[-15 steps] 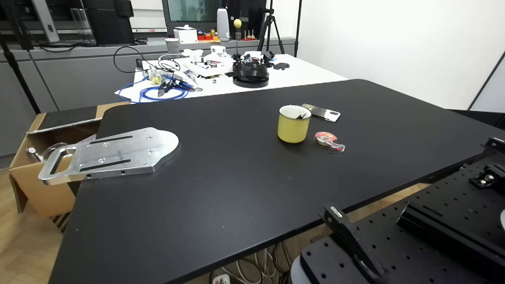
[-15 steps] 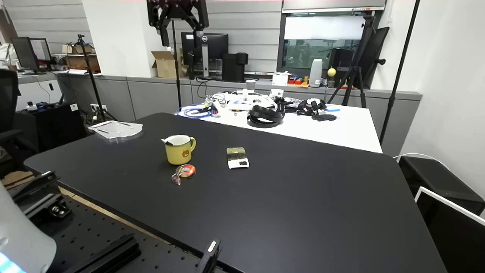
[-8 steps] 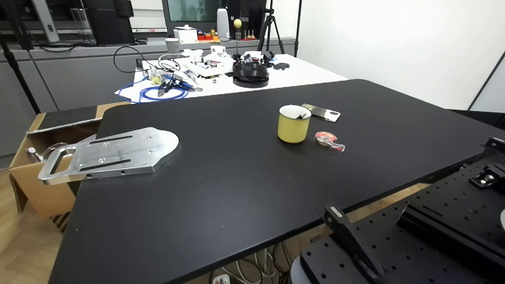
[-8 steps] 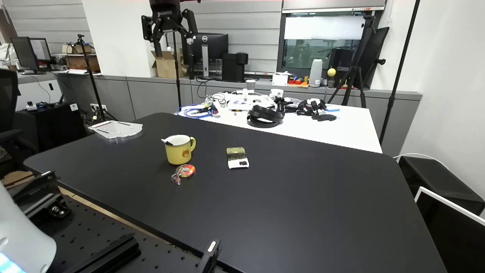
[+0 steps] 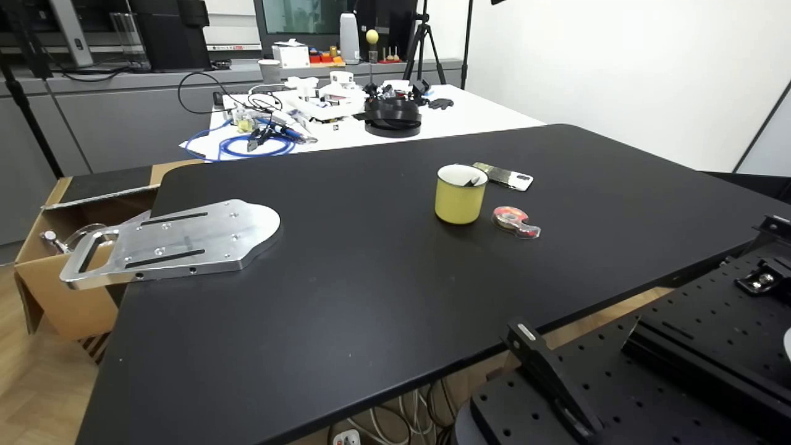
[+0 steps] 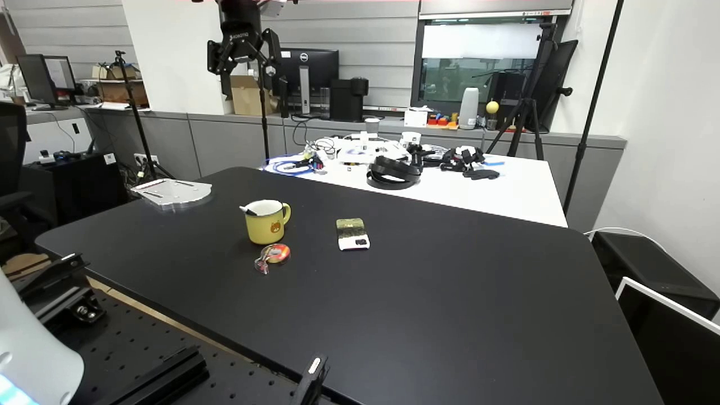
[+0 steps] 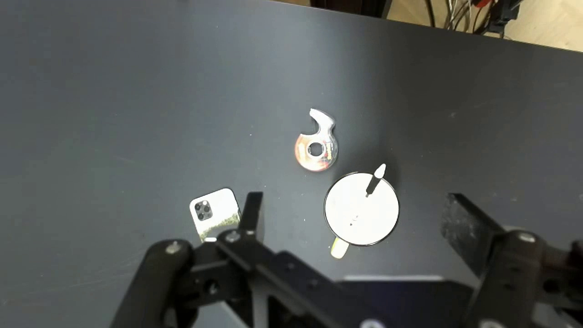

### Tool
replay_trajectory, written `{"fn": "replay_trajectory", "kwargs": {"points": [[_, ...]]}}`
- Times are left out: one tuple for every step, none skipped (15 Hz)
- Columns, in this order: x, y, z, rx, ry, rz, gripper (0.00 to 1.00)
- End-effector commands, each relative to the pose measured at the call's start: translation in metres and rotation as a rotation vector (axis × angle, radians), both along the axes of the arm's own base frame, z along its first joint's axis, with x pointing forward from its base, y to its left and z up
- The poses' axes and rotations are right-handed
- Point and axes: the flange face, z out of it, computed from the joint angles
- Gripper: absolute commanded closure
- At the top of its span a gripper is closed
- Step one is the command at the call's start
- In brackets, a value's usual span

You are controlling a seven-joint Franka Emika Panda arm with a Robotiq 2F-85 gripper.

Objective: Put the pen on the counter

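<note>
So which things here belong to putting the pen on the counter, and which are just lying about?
For the job:
pen
yellow mug holding it
black counter
gripper, open

Just lying about:
tape dispenser
phone
metal plate
clutter on the white table

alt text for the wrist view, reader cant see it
A pen sticks out of a white-lined mug on the black counter, seen from above past the open tool. A tape dispenser and a partly hidden phone lie nearby.

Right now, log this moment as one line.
pincer: open, empty, above counter | pen: leaning in mug, white end up | tape, phone: on counter | task: not yet done
</note>
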Motion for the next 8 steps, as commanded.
{"fn": "replay_trajectory", "kwargs": {"points": [[0.018, 0.018, -0.015, -0.096, 0.031, -0.096, 0.0], [0.021, 0.02, -0.022, -0.128, 0.031, -0.121, 0.0], [0.023, 0.023, -0.027, -0.144, 0.038, -0.135, 0.0], [0.024, 0.026, -0.033, -0.148, 0.045, -0.141, 0.0], [0.026, 0.029, -0.038, -0.136, 0.051, -0.139, 0.0], [0.027, 0.031, -0.044, -0.123, 0.06, -0.14, 0.0], [0.028, 0.032, -0.05, -0.12, 0.065, -0.138, 0.0], [0.028, 0.033, -0.055, -0.122, 0.076, -0.137, 0.0]]}}
